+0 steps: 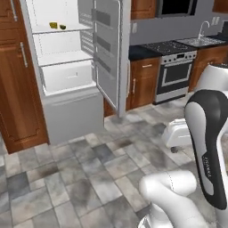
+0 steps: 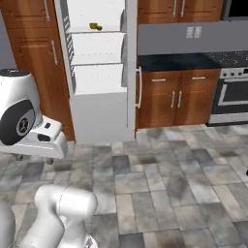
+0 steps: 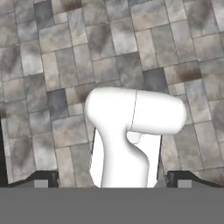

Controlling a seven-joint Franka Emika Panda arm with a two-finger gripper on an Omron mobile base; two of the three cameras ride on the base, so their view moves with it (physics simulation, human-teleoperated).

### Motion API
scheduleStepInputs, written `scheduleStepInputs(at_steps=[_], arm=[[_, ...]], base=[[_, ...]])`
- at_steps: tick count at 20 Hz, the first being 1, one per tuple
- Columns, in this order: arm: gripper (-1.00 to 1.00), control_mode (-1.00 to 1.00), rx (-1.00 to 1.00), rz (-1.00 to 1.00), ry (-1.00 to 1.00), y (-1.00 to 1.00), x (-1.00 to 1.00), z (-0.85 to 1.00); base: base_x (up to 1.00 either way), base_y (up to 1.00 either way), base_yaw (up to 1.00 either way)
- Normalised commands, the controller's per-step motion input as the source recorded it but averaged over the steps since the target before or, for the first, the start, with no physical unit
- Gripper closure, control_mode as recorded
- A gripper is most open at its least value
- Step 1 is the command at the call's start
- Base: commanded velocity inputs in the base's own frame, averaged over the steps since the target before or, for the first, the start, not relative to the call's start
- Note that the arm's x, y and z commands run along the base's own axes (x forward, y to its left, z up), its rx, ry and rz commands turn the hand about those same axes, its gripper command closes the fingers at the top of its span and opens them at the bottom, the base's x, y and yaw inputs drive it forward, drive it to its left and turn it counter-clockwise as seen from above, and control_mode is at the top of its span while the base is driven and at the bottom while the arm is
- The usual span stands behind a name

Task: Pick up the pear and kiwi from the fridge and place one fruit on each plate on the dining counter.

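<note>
The fridge [image 1: 71,111] stands open at the far left, across the tiled floor from me. On its top white shelf lie the small yellowish pear [image 1: 53,25] and, just to its right, the darker green kiwi [image 1: 63,27]. The right base view shows the pear [image 2: 93,25] and kiwi [image 2: 99,27] on that same shelf. My gripper [image 3: 112,180] hangs folded close to the base, well short of the fridge, pointing down at the floor. Its fingertips [image 3: 41,180] stand wide apart and open, with nothing between them. The plates and the dining counter are out of view.
The open fridge door [image 1: 108,53] swings out on the right of the fridge. A tall wooden cabinet [image 1: 15,89] flanks its left. Base cabinets [image 2: 169,99], an oven [image 1: 176,73] and a sink [image 1: 200,41] run along the back wall. Grey tiled floor [image 1: 89,164] lies between.
</note>
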Motion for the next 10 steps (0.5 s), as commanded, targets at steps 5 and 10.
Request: scheduleStepInputs(at_steps=[5,10], arm=[[-1.0,1.0,0.0,0.0,0.0,0.0,0.0,0.0],[-1.0,1.0,0.0,0.0,0.0,0.0,0.0,0.0]], base=[[1.0,0.86,0.07],[1.0,0.54,0.09]])
